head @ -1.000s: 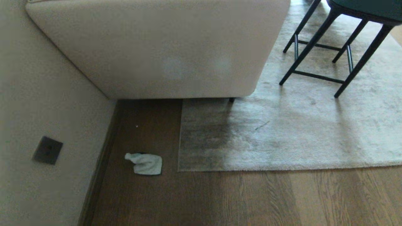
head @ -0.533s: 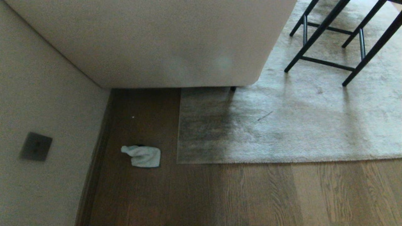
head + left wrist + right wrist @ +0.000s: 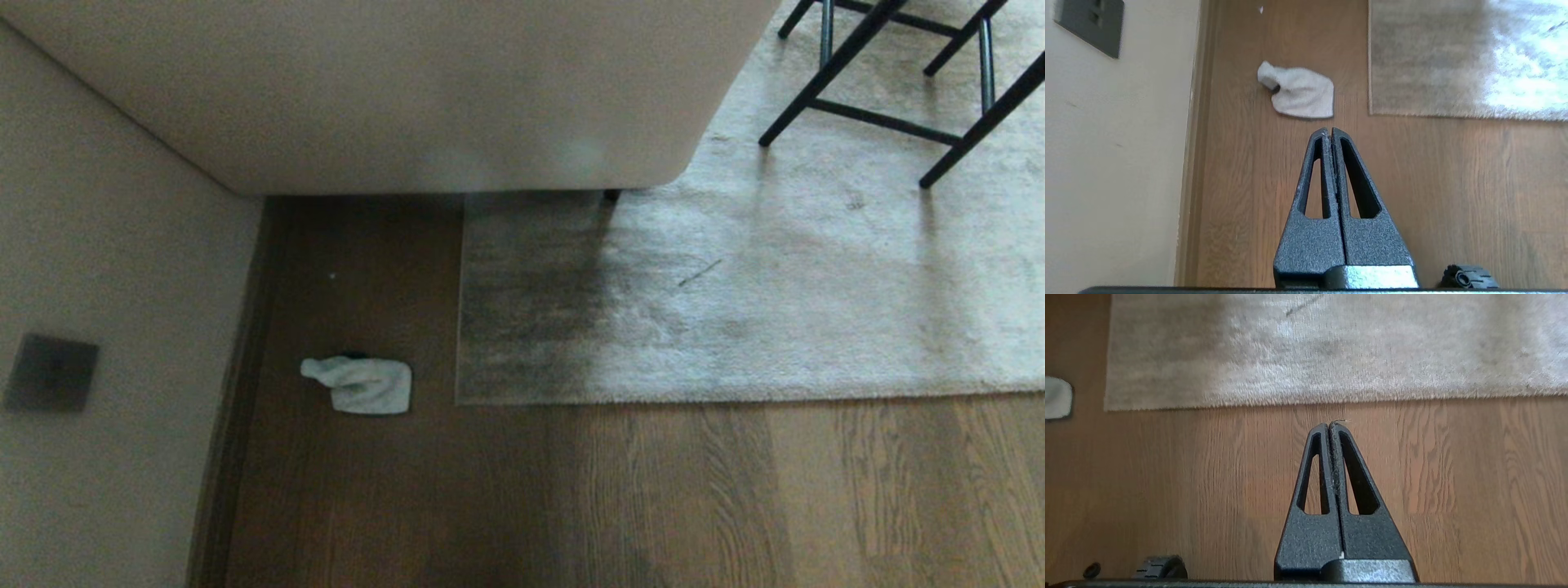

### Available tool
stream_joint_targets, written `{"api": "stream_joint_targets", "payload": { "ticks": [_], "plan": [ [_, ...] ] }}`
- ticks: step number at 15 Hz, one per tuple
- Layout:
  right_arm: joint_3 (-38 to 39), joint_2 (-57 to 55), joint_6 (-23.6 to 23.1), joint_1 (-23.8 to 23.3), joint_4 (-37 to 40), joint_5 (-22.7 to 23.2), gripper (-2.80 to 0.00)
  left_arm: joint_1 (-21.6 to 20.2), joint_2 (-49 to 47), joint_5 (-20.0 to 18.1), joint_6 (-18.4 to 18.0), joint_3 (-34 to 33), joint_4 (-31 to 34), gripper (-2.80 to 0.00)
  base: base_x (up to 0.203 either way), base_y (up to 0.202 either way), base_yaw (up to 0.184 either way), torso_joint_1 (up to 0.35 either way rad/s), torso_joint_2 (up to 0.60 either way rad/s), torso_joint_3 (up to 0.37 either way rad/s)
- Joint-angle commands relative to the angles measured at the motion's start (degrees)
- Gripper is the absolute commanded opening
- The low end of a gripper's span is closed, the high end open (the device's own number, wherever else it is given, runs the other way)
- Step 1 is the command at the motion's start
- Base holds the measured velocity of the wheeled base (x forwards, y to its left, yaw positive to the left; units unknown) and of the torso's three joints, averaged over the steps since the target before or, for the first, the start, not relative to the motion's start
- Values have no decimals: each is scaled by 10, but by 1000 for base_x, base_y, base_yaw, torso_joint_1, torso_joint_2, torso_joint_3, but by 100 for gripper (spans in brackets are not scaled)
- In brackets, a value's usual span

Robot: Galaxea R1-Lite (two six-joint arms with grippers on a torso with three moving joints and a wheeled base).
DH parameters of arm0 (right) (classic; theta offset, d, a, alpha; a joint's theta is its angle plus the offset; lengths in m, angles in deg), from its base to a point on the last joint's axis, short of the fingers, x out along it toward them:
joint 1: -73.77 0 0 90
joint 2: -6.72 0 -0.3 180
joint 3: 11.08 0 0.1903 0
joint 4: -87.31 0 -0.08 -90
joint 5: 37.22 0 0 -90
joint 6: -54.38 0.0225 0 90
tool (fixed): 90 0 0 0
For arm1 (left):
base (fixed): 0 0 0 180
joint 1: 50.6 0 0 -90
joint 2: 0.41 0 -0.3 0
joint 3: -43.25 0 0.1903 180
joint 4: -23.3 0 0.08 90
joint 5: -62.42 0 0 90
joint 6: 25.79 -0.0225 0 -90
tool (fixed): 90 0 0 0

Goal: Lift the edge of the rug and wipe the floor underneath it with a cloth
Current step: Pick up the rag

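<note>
Head view gives you the rug edge [image 3: 653, 398] lying flat on the floor [image 3: 571, 498], its corner near the cloth [image 3: 359, 385], which sits crumpled on bare planks between the rug and the wall [image 3: 106, 327], just apart from both. A beige sofa [image 3: 408, 90] overhangs the rug's far side, and black chair legs [image 3: 882, 73] stand on the pile. Your left gripper [image 3: 1329, 131] hangs above the floor just short of the cloth, fingers clenched on nothing. Your right gripper [image 3: 1329, 425] hovers near the rug's border, likewise pinched closed and empty.
</note>
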Motion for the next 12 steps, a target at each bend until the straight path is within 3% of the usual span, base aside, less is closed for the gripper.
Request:
{"api": "stream_joint_targets", "payload": {
  "ticks": [1,12],
  "plan": [
    [0,0,0,0,0,0,-280,0,0,0,0,0,0,-280,0,0,0,-6,-1,-194],
    [0,0,0,0,0,0,-280,0,0,0,0,0,0,-280,0,0,0,3,5,-196]
  ]
}}
